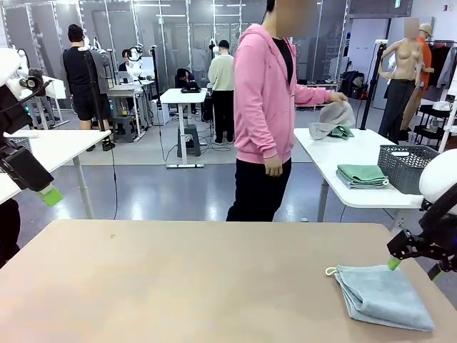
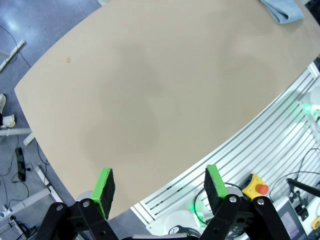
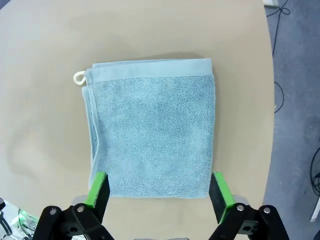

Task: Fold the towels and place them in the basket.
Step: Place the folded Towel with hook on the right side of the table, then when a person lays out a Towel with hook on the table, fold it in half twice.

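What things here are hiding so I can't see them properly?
- Front view: basket, right end behind the robot's right arm, inside hidden by its wall.
- Left wrist view: blue towel, cut off by the top edge.
- Front view: cloth in the person's hand, too small to identify.
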`<act>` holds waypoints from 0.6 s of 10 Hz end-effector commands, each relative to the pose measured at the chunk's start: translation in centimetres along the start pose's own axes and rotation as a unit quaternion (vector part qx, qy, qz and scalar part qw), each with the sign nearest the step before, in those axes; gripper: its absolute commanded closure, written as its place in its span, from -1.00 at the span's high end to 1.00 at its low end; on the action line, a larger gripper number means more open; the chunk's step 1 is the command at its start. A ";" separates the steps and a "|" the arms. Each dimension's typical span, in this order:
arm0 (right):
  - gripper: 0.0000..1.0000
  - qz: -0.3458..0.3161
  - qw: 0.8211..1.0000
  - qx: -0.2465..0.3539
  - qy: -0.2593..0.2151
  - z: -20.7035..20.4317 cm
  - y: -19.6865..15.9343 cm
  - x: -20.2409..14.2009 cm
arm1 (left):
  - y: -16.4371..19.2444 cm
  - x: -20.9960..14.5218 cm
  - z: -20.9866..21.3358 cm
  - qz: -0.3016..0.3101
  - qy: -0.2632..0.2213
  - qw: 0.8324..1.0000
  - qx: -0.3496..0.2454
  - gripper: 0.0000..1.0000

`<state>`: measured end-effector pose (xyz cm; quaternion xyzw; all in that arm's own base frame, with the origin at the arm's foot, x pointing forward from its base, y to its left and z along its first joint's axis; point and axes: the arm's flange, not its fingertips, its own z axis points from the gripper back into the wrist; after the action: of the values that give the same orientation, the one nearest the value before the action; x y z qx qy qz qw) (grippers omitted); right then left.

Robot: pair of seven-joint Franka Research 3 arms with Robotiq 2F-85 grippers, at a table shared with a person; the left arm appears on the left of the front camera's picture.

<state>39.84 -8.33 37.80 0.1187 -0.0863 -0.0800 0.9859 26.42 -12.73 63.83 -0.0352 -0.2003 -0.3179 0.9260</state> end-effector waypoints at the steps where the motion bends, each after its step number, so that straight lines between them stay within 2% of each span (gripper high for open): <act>1: 1.00 0.006 1.000 0.003 0.004 0.0 -0.3 0.4 | -0.1 0.3 0.1 0.003 -0.001 1.000 0.000 0.81; 6: 1.00 0.006 1.000 0.003 0.004 0.0 -0.3 0.4 | -0.1 0.3 0.1 0.003 -0.001 1.000 0.000 0.81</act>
<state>39.93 -8.50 37.84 0.1204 -0.0867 -0.0813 0.9856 26.42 -12.73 63.83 -0.0352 -0.2003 -0.3179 0.9260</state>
